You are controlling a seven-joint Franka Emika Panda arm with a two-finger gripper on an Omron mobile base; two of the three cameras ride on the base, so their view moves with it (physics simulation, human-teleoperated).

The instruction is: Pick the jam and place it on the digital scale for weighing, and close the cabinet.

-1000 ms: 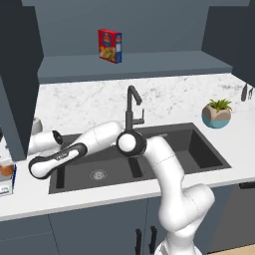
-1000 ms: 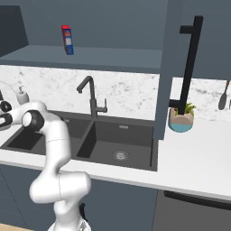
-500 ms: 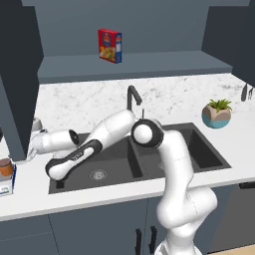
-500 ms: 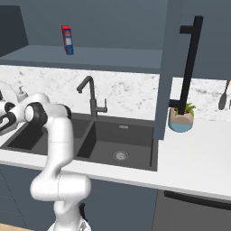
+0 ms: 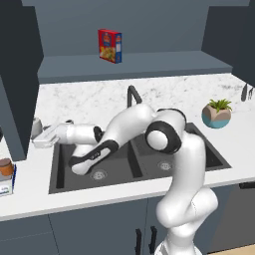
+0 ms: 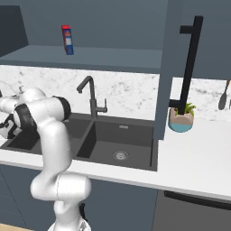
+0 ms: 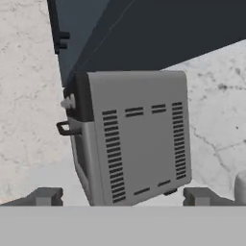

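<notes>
Left base view shows the jam (image 5: 6,167) sitting on the digital scale (image 5: 7,185) at the counter's left edge. The gripper (image 7: 122,196) has its fingers wide apart, facing a grey toaster (image 7: 132,137). The cabinet (image 6: 179,67) door hangs open.

Arm folded further back over the sink (image 5: 134,164), its gripper (image 5: 44,141) now off the jam (image 5: 6,168).

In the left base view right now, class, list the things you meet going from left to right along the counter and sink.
Small orange-brown jam jar with dark lid → gripper → black curved faucet → green potted plant in a blue and tan bowl.
</notes>
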